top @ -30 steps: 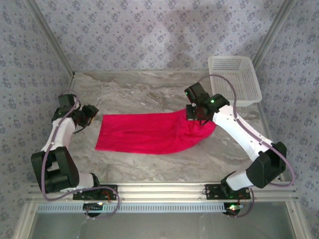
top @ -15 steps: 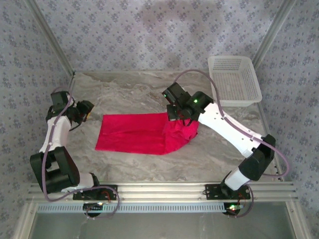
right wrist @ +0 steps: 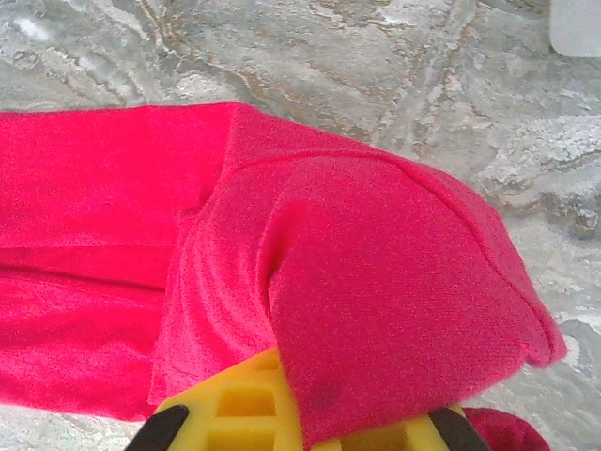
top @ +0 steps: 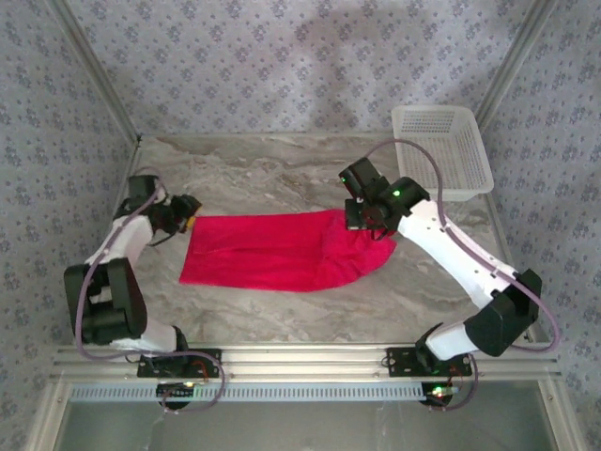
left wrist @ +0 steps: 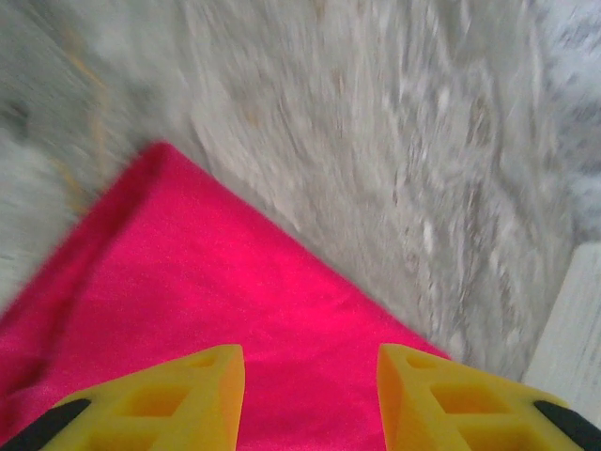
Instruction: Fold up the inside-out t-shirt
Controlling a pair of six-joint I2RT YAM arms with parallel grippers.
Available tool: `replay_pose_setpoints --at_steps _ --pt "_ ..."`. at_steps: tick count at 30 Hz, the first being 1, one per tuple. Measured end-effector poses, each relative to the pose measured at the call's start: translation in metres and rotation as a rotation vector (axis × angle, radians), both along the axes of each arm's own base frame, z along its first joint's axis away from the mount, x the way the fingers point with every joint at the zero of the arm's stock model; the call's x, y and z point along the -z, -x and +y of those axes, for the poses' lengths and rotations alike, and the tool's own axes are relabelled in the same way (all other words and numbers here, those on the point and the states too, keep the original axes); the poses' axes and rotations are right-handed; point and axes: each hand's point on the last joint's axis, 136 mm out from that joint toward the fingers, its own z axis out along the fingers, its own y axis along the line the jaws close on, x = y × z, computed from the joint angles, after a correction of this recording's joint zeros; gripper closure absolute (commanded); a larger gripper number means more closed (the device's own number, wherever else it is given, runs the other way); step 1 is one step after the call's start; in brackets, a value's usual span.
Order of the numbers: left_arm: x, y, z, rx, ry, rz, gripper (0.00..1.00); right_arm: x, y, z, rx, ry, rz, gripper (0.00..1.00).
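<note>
Top view: plain bright red soft-fabric t-shirt (top: 272,254) lay lengthwise on the grey marbled table (top: 282,178). Right hand (top: 368,218) was clenched on its lifted right end. Left hand (top: 185,214) sat at the left edge.

Left wrist: fingers parted over a corner, gripping nothing.

Right wrist: fabric draped over the fingers.

Probably spreading it out. Next: carry that end rightward and lay it flat.

Half a second earlier the right hand was further left; the left hand was further out.

My fingers (left wrist: 178,395) are yellow and black at the base, shirt's (top: 272,252) plain bright red, table's (top: 263,169) grey marble, basket's (top: 441,146) white, walls (top: 282,66) blue floral.
</note>
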Motion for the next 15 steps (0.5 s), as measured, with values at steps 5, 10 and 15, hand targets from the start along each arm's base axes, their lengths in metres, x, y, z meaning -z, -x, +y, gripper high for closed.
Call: replay_pose_setpoints --at_steps 5,10,15 --pt "0.064 0.002 -0.028 0.051 0.040 0.139 0.61 0.001 0.000 -0.013 0.030 -0.030 0.007 1.00" --pt "0.079 0.002 0.014 -0.032 0.067 0.172 0.61 0.025 0.011 -0.026 0.048 -0.027 0.067 1.00" --pt "0.080 0.008 0.074 -0.157 0.060 0.169 0.61 0.073 0.030 -0.037 0.071 -0.015 0.174 0.97"
